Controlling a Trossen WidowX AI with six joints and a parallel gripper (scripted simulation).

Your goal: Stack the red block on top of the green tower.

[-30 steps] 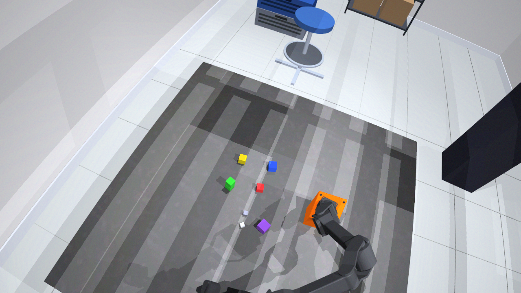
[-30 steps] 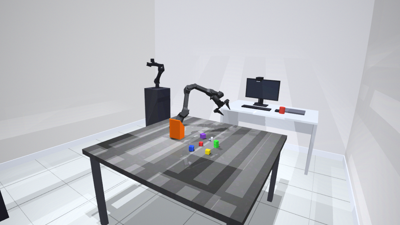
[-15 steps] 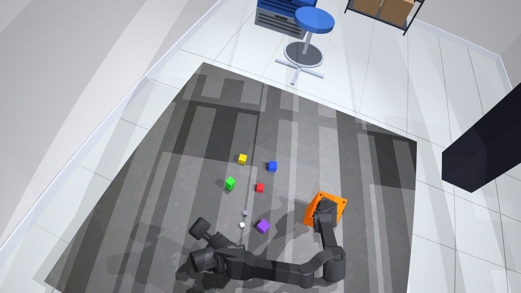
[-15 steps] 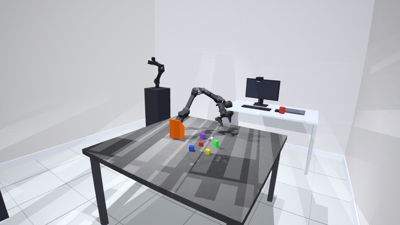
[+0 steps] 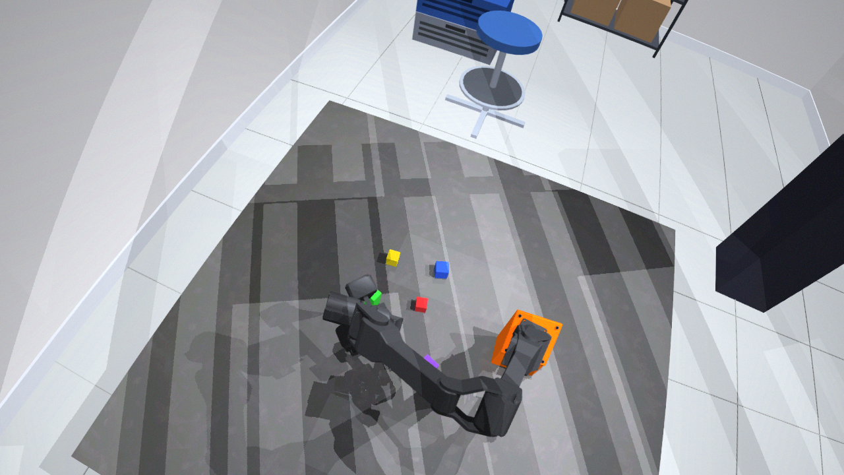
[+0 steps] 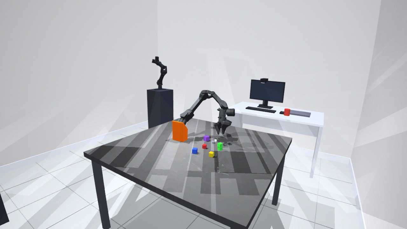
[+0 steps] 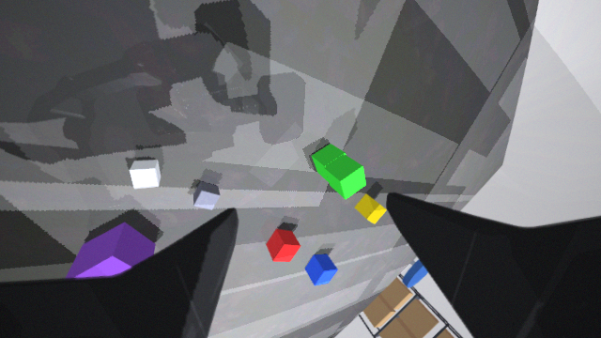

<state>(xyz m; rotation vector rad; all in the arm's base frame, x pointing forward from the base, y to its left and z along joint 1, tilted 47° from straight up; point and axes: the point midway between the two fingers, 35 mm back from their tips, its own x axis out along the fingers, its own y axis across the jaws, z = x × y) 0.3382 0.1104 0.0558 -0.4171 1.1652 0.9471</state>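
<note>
The red block (image 5: 421,304) lies on the dark table; it also shows in the exterior view (image 6: 204,146) and in the wrist view (image 7: 283,245). The green tower (image 6: 219,146) is two green blocks tall and stands upright; it shows in the wrist view (image 7: 339,170) and is partly hidden by my arm in the top view (image 5: 374,297). My gripper (image 6: 220,131) hangs open and empty well above the table, behind the blocks. Its two dark fingers frame the red block from a distance.
A yellow block (image 5: 393,257), a blue block (image 5: 441,269) and a purple block (image 6: 206,138) lie around the red one. Two small pale cubes (image 7: 145,174) (image 7: 206,195) lie near the purple block. The orange arm base (image 5: 527,343) stands at the table's side.
</note>
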